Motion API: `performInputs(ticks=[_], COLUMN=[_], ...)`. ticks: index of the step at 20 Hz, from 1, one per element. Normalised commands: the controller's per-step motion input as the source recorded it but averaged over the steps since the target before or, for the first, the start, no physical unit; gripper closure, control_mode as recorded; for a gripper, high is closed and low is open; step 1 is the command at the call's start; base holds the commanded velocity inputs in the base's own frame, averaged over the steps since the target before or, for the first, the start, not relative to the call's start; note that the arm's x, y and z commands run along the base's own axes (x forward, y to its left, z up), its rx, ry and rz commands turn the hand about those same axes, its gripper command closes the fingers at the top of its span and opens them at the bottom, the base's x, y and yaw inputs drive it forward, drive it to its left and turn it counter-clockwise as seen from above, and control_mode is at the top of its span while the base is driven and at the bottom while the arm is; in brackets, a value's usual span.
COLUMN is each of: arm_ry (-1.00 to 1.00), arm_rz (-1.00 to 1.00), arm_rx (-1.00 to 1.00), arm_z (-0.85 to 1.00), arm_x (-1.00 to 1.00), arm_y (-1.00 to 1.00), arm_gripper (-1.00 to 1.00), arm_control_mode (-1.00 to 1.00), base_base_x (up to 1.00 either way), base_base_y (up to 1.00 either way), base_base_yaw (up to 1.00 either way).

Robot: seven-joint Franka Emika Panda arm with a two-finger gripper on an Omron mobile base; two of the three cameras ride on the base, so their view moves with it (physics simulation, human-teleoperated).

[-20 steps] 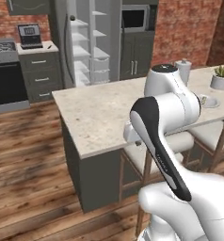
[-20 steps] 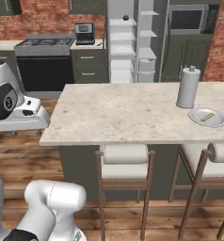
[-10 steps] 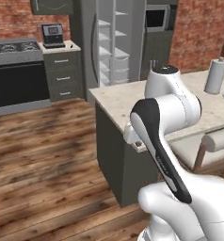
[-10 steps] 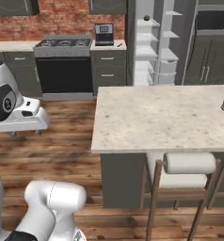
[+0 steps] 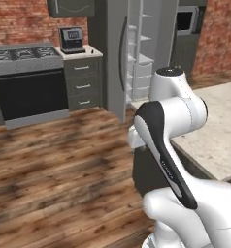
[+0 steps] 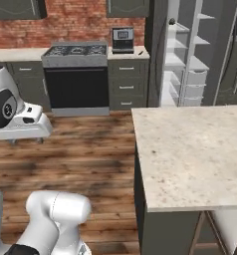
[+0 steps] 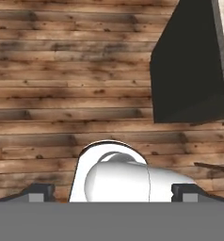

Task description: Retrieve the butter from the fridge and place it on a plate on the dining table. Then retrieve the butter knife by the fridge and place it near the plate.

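A red brick wall (image 6: pixel 75 22) runs across the back of the kitchen, above a run of dark grey cabinets (image 6: pixel 128 87) with slim metal drawer handles. A black oven (image 6: pixel 76 87) with a gas hob (image 6: pixel 75 50) on top sits between the cabinets, and a small coffee machine (image 6: pixel 123 40) stands on the pale counter just beside the hob. The floor (image 5: pixel 54 164) is of dark brown wooden planks with streaked grain. Light is even and soft.

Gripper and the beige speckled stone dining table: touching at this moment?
Apart. In the hand view the open gripper hangs over wood floor, with the table's dark end panel off to one side.
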Motion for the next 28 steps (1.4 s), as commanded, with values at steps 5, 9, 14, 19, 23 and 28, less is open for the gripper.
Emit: performInputs(ticks=[5, 9, 14, 19, 23, 28], arm_ry=[0.0, 0.0, 0.0, 0.0, 0.0, 0.0], arm_rz=[0.0, 0.0, 0.0, 0.0, 0.0, 0.0], arm_rx=[0.0, 0.0, 0.0, 0.0, 0.0, 0.0], arm_z=[0.0, 0.0, 0.0, 0.0, 0.0, 0.0], arm_x=[0.0, 0.0, 0.0, 0.0, 0.0, 0.0], arm_y=[0.0, 0.0, 0.0, 0.0, 0.0, 0.0], arm_gripper=[-1.0, -1.0, -1.0, -1.0, -1.0, -1.0], arm_control_mode=[1.0, 1.0, 1.0, 1.0, 1.0, 1.0], base_base_x=[1.0, 1.0, 1.0, 1.0, 1.0, 1.0], base_base_y=[1.0, 0.91, 0.76, 0.92, 1.0, 1.0], base_base_yaw=[-0.27, -0.37, -0.49, -0.49, -0.42, -0.22])
